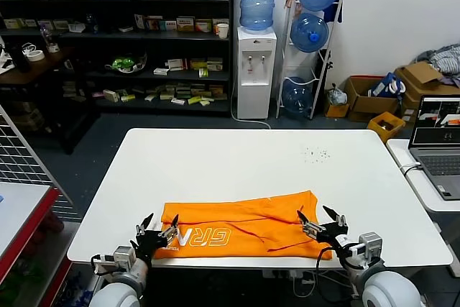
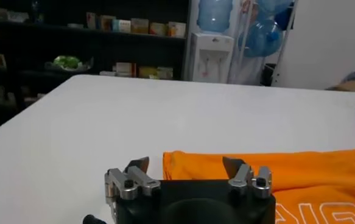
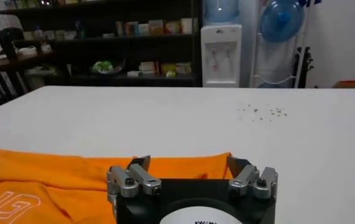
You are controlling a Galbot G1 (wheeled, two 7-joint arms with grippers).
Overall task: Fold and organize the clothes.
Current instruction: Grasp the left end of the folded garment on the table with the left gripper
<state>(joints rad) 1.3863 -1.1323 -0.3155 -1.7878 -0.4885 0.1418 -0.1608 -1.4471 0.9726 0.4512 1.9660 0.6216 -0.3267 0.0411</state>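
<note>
The clothes are one orange T-shirt, folded into a long band along the near edge of the white table. White "GRN" lettering faces up near its left end. My left gripper is open at the shirt's left end, jaws spread and holding nothing. My right gripper is open at the right end, also with nothing in it. In the left wrist view the left gripper straddles the corner of the shirt. In the right wrist view the right gripper frames the edge of the shirt.
Small dark specks lie on the far right of the table. An open laptop sits on a side table at the right. A wire rack stands at the left. Shelves and a water dispenser are behind.
</note>
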